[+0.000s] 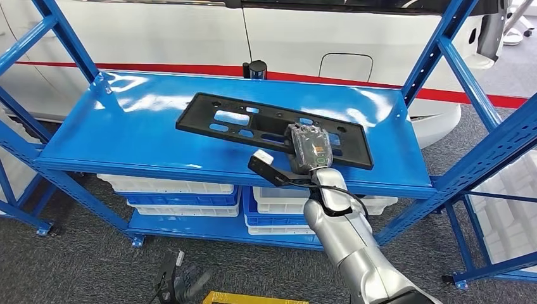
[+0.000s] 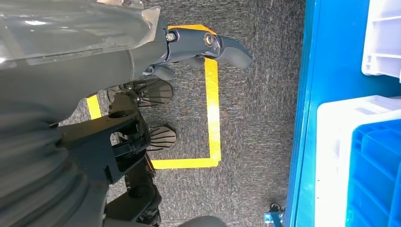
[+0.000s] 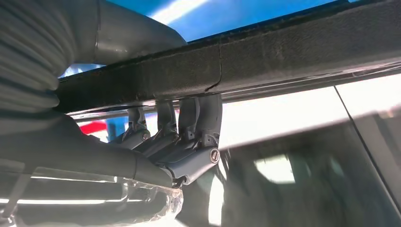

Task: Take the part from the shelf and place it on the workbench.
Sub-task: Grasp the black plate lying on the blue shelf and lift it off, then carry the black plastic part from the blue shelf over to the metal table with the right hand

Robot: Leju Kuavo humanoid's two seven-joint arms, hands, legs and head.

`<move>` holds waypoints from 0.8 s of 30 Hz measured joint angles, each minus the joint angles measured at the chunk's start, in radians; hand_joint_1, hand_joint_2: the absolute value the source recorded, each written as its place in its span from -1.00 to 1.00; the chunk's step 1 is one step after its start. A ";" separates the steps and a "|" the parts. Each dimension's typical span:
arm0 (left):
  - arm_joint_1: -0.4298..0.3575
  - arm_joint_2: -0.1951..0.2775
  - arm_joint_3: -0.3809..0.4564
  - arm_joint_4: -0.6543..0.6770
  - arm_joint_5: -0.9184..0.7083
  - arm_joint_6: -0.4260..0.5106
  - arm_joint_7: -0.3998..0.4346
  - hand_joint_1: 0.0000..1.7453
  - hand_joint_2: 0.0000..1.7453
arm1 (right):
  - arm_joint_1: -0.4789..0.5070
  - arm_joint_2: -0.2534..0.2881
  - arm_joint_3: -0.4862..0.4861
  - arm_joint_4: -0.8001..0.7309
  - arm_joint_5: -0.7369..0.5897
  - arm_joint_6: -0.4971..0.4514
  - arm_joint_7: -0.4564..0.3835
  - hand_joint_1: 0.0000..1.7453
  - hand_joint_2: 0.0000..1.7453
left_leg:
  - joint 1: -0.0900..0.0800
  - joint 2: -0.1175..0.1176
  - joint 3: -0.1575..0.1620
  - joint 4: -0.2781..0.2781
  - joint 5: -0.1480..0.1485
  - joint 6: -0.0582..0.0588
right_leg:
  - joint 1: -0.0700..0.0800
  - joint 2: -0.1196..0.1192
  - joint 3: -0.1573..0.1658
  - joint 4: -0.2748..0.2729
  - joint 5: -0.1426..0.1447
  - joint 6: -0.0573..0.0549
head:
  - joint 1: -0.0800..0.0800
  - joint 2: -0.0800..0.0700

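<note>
A long black flat part (image 1: 253,120) with several cut-outs is held up above the top level of the blue shelf (image 1: 126,133). My right hand (image 1: 310,149) sits on its near edge, right of the middle. In the right wrist view the fingers (image 3: 189,118) curl over the edge of the black part (image 3: 283,56) with the thumb on the other side, so the hand grips it. My left hand (image 1: 183,282) hangs low by the floor. In the left wrist view this left hand (image 2: 156,94) has its fingers apart and holds nothing.
Blue uprights (image 1: 443,44) flank the shelf. White and blue bins (image 1: 183,193) fill the lower level. A white car body (image 1: 190,31) stands right behind the shelf, with a small black post (image 1: 255,68) at the shelf's back edge. Yellow tape (image 2: 213,118) marks the grey carpet.
</note>
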 joint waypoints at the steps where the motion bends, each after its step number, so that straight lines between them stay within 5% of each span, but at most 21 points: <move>1: 0.001 0.000 0.000 0.000 0.000 0.006 0.003 -1.00 1.00 | 0.007 -0.002 0.000 -0.038 0.000 -0.007 -0.002 1.00 1.00 | 0.000 0.000 0.000 0.000 0.000 0.000 | 0.000 0.000 0.000 0.000 0.000 0.000 | 0.000 0.000; 11: 0.014 0.002 0.006 0.001 0.006 0.029 0.015 -1.00 1.00 | 0.064 -0.052 0.000 -0.380 -0.002 0.018 0.002 1.00 1.00 | 0.000 0.000 0.000 0.000 0.000 0.000 | 0.000 0.000 0.000 0.000 0.000 0.000 | 0.000 0.000; 24: 0.024 0.005 0.021 0.001 0.015 0.009 0.016 -1.00 1.00 | 0.119 -0.086 0.000 -0.563 -0.039 0.036 -0.002 1.00 1.00 | -0.011 -0.001 -0.001 0.003 -0.003 0.008 | -0.009 0.000 0.000 -0.002 0.003 0.007 | 0.000 0.000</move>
